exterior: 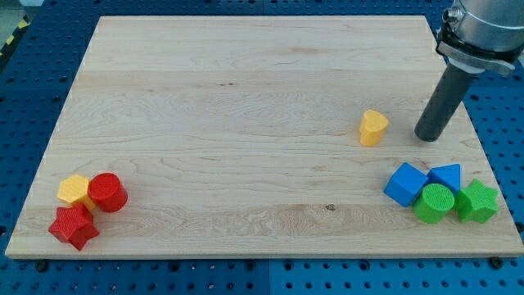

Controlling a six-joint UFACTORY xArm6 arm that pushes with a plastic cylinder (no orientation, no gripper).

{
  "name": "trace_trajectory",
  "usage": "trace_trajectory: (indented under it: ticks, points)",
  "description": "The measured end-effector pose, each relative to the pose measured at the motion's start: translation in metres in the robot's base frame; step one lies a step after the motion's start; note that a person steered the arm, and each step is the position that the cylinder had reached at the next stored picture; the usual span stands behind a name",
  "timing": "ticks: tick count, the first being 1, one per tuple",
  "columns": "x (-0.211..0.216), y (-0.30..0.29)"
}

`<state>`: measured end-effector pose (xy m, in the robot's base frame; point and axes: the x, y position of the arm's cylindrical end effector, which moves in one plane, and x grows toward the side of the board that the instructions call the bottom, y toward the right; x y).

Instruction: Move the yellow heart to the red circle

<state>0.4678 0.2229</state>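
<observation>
Camera view shows my tip (426,136) resting on the wooden surface (246,98), just right of the yellow heart (373,128), not touching it. There are no fingers, only a rod holding nothing. The red circle (107,192) sits far away at the near left, touching a yellow block (74,190).

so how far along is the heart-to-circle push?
Done: nothing visible; the yellow heart sits far from the red circle. In hand: my tip is just to the heart's right, not touching. Left: the whole push toward the view's bottom left.
</observation>
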Motion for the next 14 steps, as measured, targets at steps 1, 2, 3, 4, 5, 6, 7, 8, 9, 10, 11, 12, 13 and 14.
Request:
trace_trajectory:
  ticks: [1,2,3,4,5,6,7,8,9,10,11,12,13,14]
  points:
    - [0.000,-0.003]
    - [-0.006,-0.021]
    - [-0.024,-0.040]
    - [-0.023,-0.046]
    - [-0.015,-0.059]
    - [-0.005,-0.084]
    - [-0.005,-0.117]
    - [-0.005,-0.149]
    - [-0.004,-0.174]
    - [0.003,-0.175]
    - [0.008,-0.172]
    - [0.008,-0.165]
    - [0.010,-0.155]
    - [0.010,-0.155]
